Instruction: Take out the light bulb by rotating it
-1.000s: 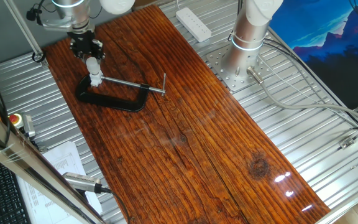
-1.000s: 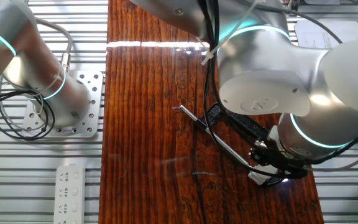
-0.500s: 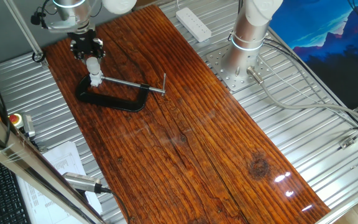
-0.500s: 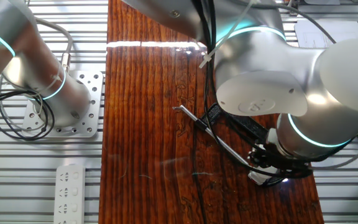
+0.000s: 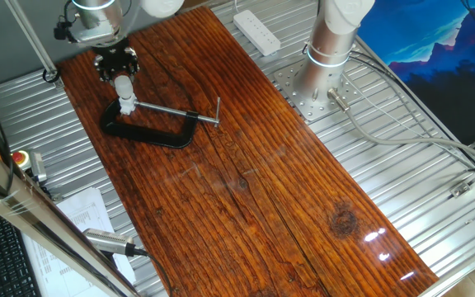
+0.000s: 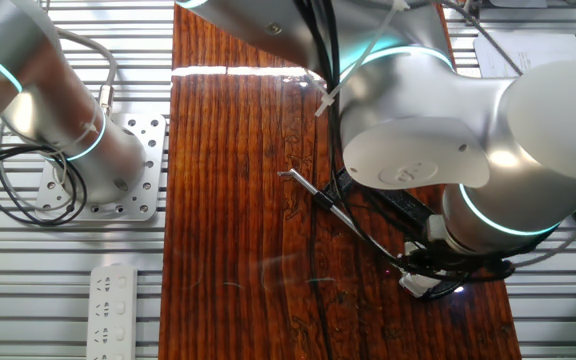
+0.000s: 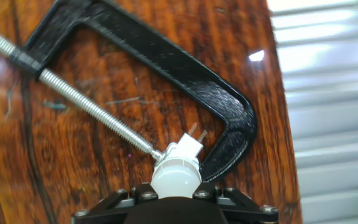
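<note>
Emergency stop: red button on a box off the left edge of the counter, partly cut off by a slanted rail in one fixed view.
Papers: printed sheets on the metal frame beside the left edge of the counter.
End effector: black, pointing down over the far left corner of the counter; its fingertips sit at the top of the light bulb. In the hand view only its lower black body shows at the bottom edge, so it cannot be told how wide the fingers stand or whether they grip.
Light bulb: small frosted white bulb, upright, long axis vertical, rounded top up toward the end effector, narrower base down in the socket. In the other fixed view it is almost wholly hidden behind the arm's large joint.
Socket: white stub under the bulb, held at the tip of the clamp's screw; two small prongs stick out of it.
C-clamp: black, lying flat on the counter, its steel screw rod running right from the socket to a cross handle.
Counter: dark striped wood.
Power strip: white, on the metal frame beyond the right edge.
Second arm base: silver column bolted to a plate right of the counter; its top is cut off.
</note>
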Robot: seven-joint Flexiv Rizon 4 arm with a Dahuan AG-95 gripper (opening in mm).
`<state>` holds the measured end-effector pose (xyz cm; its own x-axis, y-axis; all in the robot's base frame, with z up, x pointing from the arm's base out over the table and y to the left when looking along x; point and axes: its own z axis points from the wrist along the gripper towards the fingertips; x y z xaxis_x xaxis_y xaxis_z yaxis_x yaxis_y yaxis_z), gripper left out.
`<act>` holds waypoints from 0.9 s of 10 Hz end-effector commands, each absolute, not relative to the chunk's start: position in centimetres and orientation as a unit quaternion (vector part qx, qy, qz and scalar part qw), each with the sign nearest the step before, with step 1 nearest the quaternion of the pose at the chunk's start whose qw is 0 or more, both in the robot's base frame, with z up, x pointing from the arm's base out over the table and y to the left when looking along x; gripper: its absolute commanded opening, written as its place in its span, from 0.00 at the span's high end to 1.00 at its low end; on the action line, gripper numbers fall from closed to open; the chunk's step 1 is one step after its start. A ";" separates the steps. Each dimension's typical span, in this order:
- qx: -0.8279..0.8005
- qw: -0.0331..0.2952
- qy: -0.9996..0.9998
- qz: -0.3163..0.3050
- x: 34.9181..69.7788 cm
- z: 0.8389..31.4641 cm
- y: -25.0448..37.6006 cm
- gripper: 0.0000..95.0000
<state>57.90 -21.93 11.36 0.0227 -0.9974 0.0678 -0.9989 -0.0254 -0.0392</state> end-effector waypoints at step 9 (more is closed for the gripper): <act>0.877 0.008 -0.479 0.035 57.9 11.3 -21.7 1.00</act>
<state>57.95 -21.77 11.38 0.5045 -0.8605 0.0706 -0.8617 -0.5070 -0.0211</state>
